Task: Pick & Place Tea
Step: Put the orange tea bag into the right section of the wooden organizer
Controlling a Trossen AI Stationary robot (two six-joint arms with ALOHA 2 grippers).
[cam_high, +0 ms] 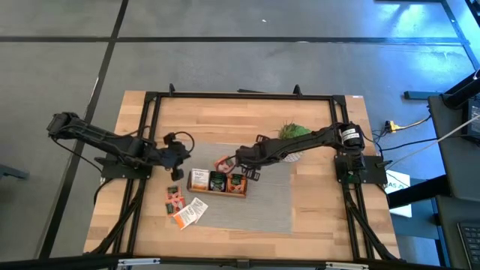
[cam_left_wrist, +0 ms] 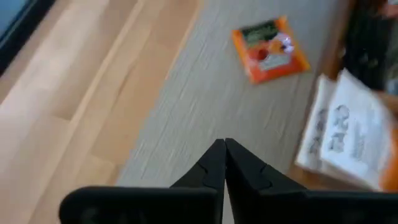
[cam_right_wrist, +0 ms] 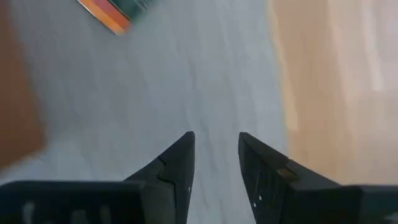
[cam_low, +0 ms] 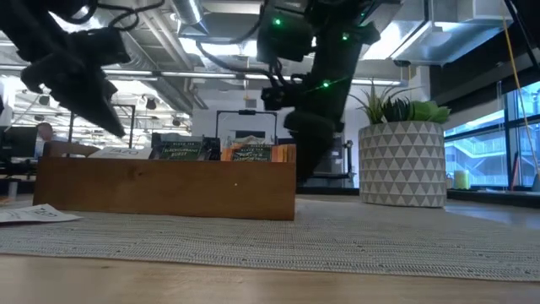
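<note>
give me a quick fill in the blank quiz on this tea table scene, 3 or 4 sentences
1. The left gripper has its fingers ____ with nothing between them.
2. The right gripper is open above the ____ mat.
3. The wooden tray has ____ compartments, each holding tea sachets.
4. The potted plant stands in a white pot patterned with ____.

Missing words: shut; grey; three; triangles

The high view looks straight down on the whole table (cam_high: pixel 315 217); the low view faces level across the mat, close in front of the wooden tray (cam_low: pixel 169 187), which both share; wrist views hover near the mat
</note>
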